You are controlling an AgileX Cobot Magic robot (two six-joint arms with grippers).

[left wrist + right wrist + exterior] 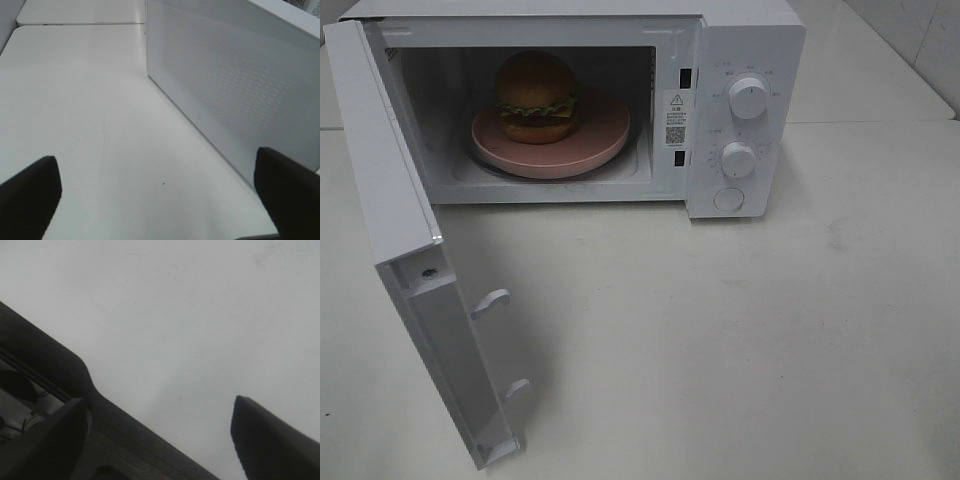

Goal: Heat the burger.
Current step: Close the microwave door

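Note:
The burger (537, 97) sits on a round pink plate (605, 135) inside the white microwave (745, 40). The microwave door (415, 290) stands wide open, swung out to the left toward the front. No arm shows in the exterior high view. My left gripper (155, 195) is open and empty, with its dark fingertips (30, 192) wide apart; the perforated outer face of the door (235, 85) is close beside it. My right gripper (160, 440) is open and empty over the bare white table (190, 315).
The microwave has two white knobs (749, 97) and a round button (728, 199) on its right panel. The white table (740, 340) stretches in front of it. A dark strip (50, 370), perhaps the table's edge, crosses the right wrist view.

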